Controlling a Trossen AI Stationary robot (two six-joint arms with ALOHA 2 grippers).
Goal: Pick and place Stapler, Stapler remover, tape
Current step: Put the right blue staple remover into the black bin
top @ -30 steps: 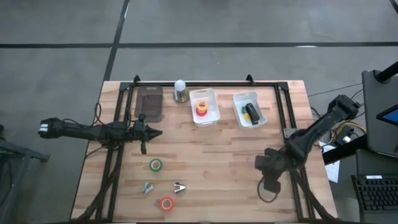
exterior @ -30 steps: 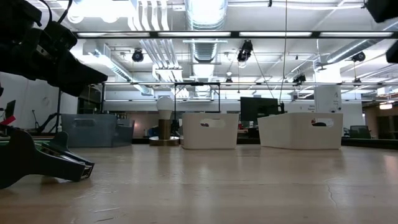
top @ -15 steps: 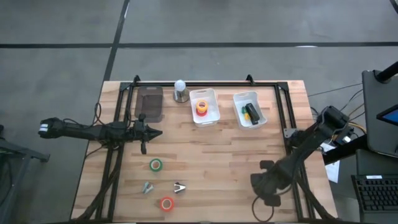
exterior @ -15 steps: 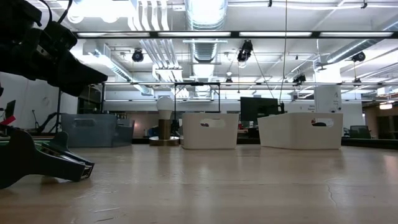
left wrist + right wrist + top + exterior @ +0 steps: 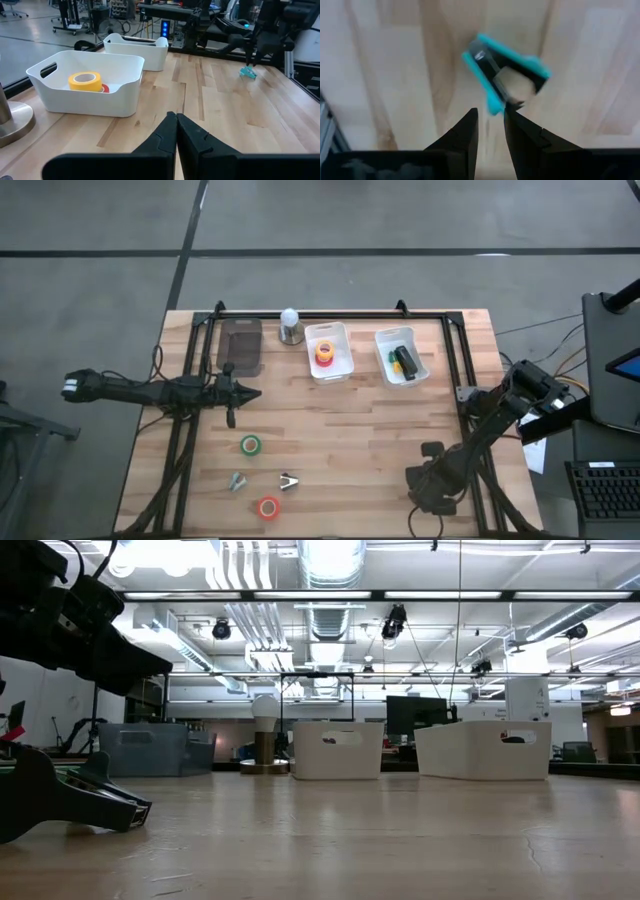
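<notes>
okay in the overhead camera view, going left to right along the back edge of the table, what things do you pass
Dark tray → small lamp-like stand with a white ball top → white bin holding yellow tape → white bin holding a dark stapler.

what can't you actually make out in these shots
- Teal stapler remover: motion-blurred in the right wrist view; in the high view the right gripper covers it.
- Right jaws: slightly apart above the stapler remover, contact unclear.
- Two small claw-shaped pieces: too small in the high view to identify.
- Dark item in the right white bin: too small to name.
- Low view: bin walls hide contents.
</notes>
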